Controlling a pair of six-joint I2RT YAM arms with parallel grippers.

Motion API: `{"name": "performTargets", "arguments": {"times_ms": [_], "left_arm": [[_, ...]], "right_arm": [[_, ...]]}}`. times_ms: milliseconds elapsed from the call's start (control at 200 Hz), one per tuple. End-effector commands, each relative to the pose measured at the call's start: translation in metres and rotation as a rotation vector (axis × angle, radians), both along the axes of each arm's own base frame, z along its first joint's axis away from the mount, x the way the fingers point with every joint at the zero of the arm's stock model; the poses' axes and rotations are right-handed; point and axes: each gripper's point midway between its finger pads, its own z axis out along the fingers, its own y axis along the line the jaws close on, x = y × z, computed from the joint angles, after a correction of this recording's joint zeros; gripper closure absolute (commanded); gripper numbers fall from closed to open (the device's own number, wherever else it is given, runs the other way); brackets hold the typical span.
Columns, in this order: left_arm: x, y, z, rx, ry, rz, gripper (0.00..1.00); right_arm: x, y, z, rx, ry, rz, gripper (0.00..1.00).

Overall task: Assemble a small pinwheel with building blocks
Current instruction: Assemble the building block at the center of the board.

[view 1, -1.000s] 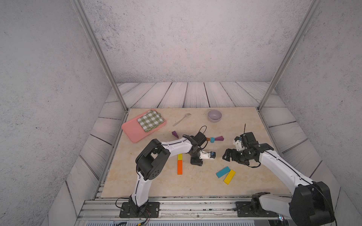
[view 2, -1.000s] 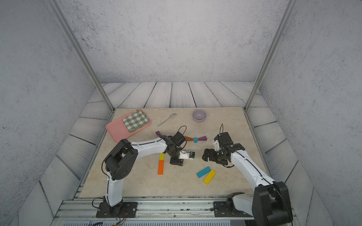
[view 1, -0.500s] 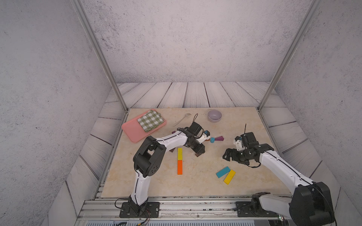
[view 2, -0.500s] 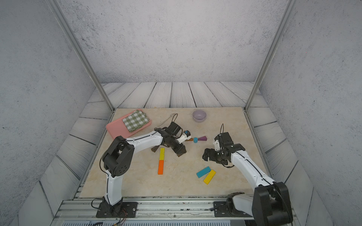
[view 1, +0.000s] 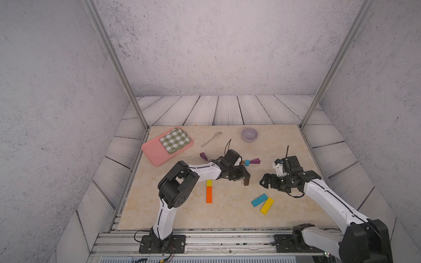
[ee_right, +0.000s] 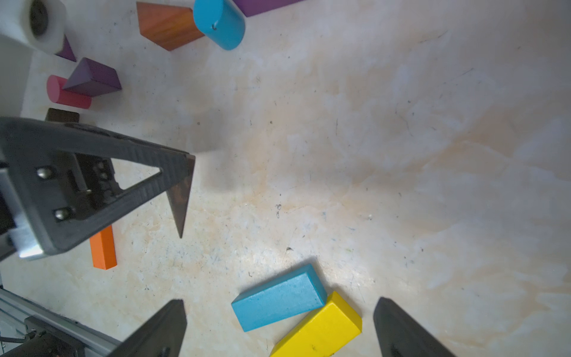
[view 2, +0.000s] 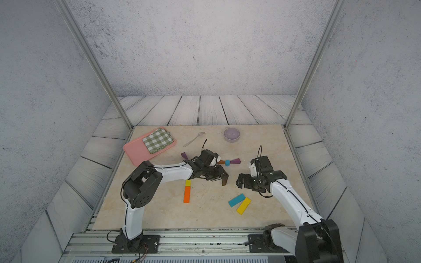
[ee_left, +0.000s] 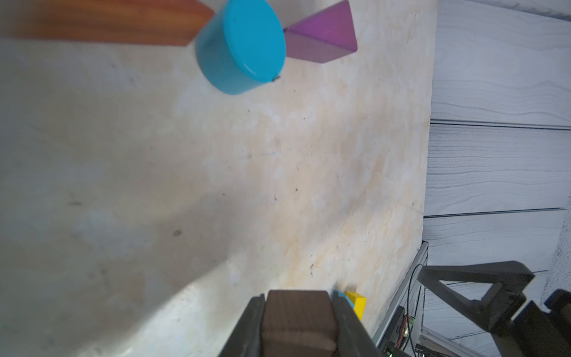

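My left gripper [view 1: 245,179] is shut on a dark brown wedge [ee_left: 298,318], held just above the table with its point down [ee_right: 180,201]. Behind it lie a blue cylinder [view 1: 247,162], an orange-brown wedge [ee_left: 102,21] and a purple wedge [view 1: 255,161], touching in a row. Another purple wedge [view 1: 203,156] and a pink cylinder [ee_right: 63,92] sit further left. A yellow bar and an orange bar [view 1: 209,193] lie end to end. My right gripper [ee_right: 279,304] hangs open over a blue bar [view 1: 259,200] and a yellow bar [view 1: 267,205].
A pink tray [view 1: 155,152] with a green checked cloth [view 1: 175,140] lies at the back left. A metal fork [view 1: 211,139] and a lilac bowl [view 1: 249,134] are at the back. Metal posts stand at the table's rear corners.
The left gripper swung back toward the blue cylinder, then forward and right with the dark wedge. It now sits closer to the right gripper. The right arm has not moved.
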Motion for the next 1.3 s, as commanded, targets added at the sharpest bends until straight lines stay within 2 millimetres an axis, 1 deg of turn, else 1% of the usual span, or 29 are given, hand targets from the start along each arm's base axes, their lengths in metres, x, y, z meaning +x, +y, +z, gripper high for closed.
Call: {"name": "performTargets", "arguments": {"times_ms": [0,115,175,290,345,385,425,470,565,626,696,766,861,931,981,1046,1101,1216,1296], "left_arm": [[-0.003,0.000,-0.019,0.029,0.043,0.074,0.82],[-0.008,0.004,-0.036,0.037,0.075,0.097,0.81],[-0.008,0.008,-0.045,0.055,0.079,0.110,0.81],[-0.009,0.010,-0.050,0.055,0.086,0.136,0.81],[-0.006,0.010,-0.048,0.031,0.087,0.164,0.84],[-0.004,0.009,-0.044,0.000,0.081,0.184,0.85],[-0.001,0.009,-0.038,-0.029,0.074,0.206,0.87],[0.003,0.007,-0.028,-0.060,0.061,0.221,0.87],[0.006,0.003,-0.008,-0.105,0.044,0.236,0.88],[0.008,0.003,0.003,-0.138,0.041,0.252,0.88],[0.009,0.003,0.012,-0.170,0.038,0.265,0.88],[0.011,0.002,0.025,-0.220,0.031,0.282,0.88],[0.012,-0.001,0.039,-0.260,0.025,0.283,0.88],[0.011,-0.003,0.044,-0.273,0.033,0.274,0.88],[0.011,-0.004,0.048,-0.295,0.037,0.275,0.88],[0.009,-0.006,0.052,-0.310,0.041,0.269,0.88],[0.009,-0.007,0.053,-0.312,0.039,0.261,0.88],[0.008,-0.007,0.056,-0.320,0.037,0.258,0.88],[0.007,-0.009,0.057,-0.325,0.045,0.246,0.88]], "right_arm": [[0.001,-0.003,0.004,-0.007,-0.029,-0.009,0.01],[0.000,-0.002,0.001,0.002,-0.020,-0.003,0.01],[-0.001,0.004,0.002,0.026,-0.022,0.020,0.01],[0.000,0.022,0.006,0.129,-0.065,0.081,0.00],[0.004,0.031,0.009,0.199,-0.102,0.072,0.06],[0.007,0.040,0.013,0.271,-0.135,0.072,0.12],[0.011,0.046,0.015,0.313,-0.160,0.052,0.18],[0.015,0.052,0.015,0.328,-0.183,0.057,0.20],[0.022,0.057,0.012,0.275,-0.200,0.086,0.28],[0.025,0.059,0.008,0.251,-0.180,0.101,0.32],[0.026,0.062,0.001,0.225,-0.159,0.126,0.40],[0.028,0.064,-0.006,0.198,-0.149,0.134,0.41],[0.033,0.066,-0.006,0.179,-0.157,0.142,0.42],[0.039,0.067,-0.001,0.160,-0.184,0.142,0.44],[0.043,0.066,0.001,0.146,-0.191,0.141,0.48],[0.047,0.068,0.002,0.144,-0.193,0.144,0.51],[0.049,0.073,0.004,0.157,-0.195,0.157,0.55],[0.052,0.081,0.004,0.156,-0.196,0.181,0.59],[0.053,0.088,0.004,0.150,-0.197,0.200,0.65]]}}
